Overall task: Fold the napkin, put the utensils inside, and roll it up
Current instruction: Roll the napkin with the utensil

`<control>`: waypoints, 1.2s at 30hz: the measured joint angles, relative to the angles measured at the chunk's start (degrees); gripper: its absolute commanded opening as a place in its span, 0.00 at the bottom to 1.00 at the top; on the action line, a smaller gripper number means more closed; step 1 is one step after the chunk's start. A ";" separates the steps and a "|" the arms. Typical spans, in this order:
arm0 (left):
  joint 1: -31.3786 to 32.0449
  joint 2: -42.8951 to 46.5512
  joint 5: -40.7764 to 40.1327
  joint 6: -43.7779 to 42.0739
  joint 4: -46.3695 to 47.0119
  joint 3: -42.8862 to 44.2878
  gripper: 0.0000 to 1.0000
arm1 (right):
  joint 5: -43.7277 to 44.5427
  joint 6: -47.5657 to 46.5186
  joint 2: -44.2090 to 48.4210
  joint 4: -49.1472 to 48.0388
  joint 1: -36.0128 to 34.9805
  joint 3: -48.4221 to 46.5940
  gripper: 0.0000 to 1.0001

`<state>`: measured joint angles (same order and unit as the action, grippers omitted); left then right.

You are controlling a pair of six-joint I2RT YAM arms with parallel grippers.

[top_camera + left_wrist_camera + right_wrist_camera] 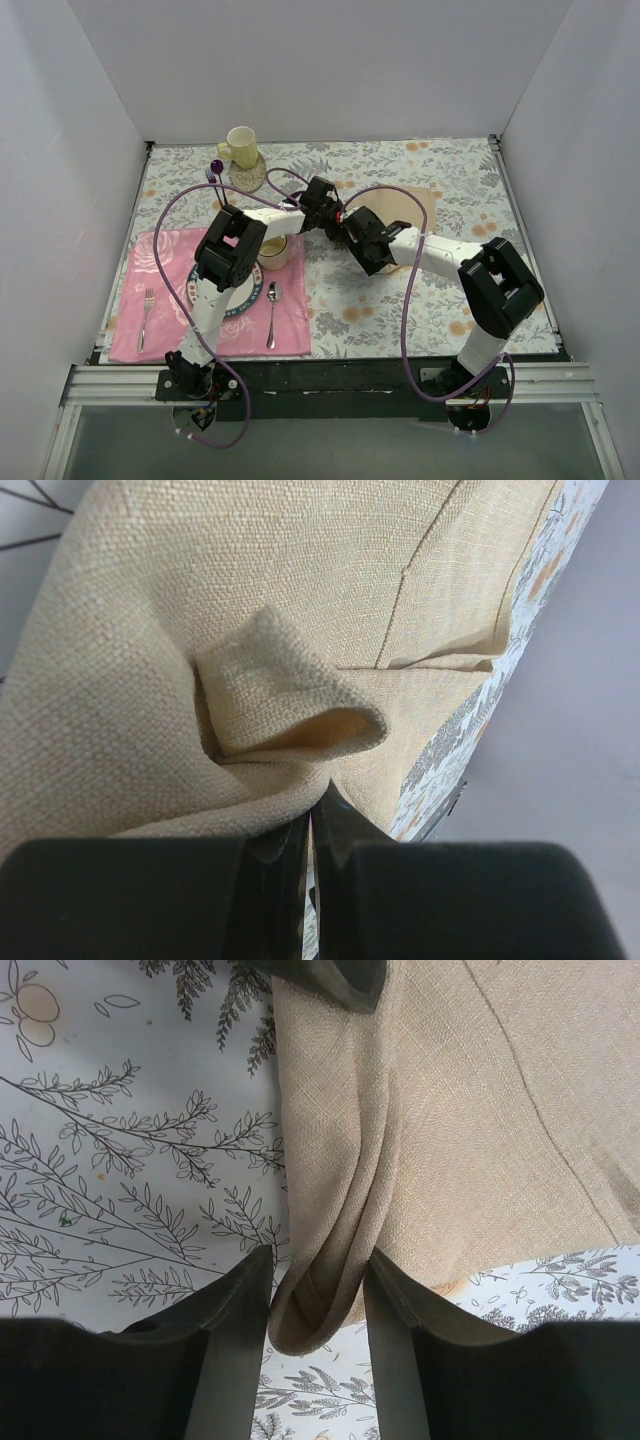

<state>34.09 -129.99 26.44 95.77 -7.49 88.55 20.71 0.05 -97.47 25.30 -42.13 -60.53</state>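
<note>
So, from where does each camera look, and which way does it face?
Top external: above and behind the robot, looks down on the tablecloth; left arm and right arm show.
Left wrist: on the left arm, faces the napkin; left pincer shut on it.
Right wrist: on the right arm, looks down at a napkin fold between the right pincer fingers.
Shared: both wrist views show the napkin over the tablecloth.

Three plain white panel walls enclose the work area: a back wall (320,60), a left wall (60,200) and a right wall (590,150), all unmarked and evenly lit. The table (350,366) is covered by a grey floral tablecloth (450,300). An aluminium rail (340,384) runs along its near edge, with grey floor (340,445) below.
</note>
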 measured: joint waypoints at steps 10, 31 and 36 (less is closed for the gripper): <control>0.00 0.00 -0.02 -0.04 -0.02 0.02 0.00 | -1.51 1.14 0.02 0.24 2.67 -0.13 0.20; -0.20 -0.70 0.63 -0.90 -1.64 1.44 0.00 | -39.82 2.49 0.66 -5.75 22.95 5.31 0.32; -0.20 -0.83 0.68 -1.27 -2.19 1.86 0.00 | -41.94 1.42 0.98 -3.63 22.95 5.31 0.33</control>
<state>33.89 -130.82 27.11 94.50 -9.67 90.41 -21.23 1.48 -96.49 21.67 -19.18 -55.22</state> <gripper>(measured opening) 0.009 0.342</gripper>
